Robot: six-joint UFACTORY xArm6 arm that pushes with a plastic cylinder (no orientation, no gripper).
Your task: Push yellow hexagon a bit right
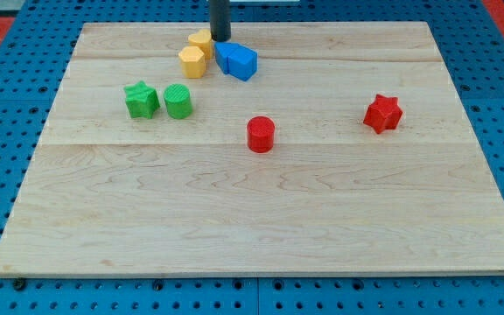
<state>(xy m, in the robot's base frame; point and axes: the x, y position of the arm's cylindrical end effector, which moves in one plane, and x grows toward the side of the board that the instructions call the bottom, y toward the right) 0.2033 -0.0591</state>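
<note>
Board (261,210) — pale wood; matt

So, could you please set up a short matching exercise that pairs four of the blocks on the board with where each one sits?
Blocks:
1. red star
2. green star
3. blue blocks
4. red cylinder

Places:
A. near the board's middle
B. toward the view's left
C. toward the view's right
D. at the view's top, beside my tip

Pairs: 1-C, 2-B, 3-D, 4-A

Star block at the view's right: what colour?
Red; the camera view shows it clearly.
</note>
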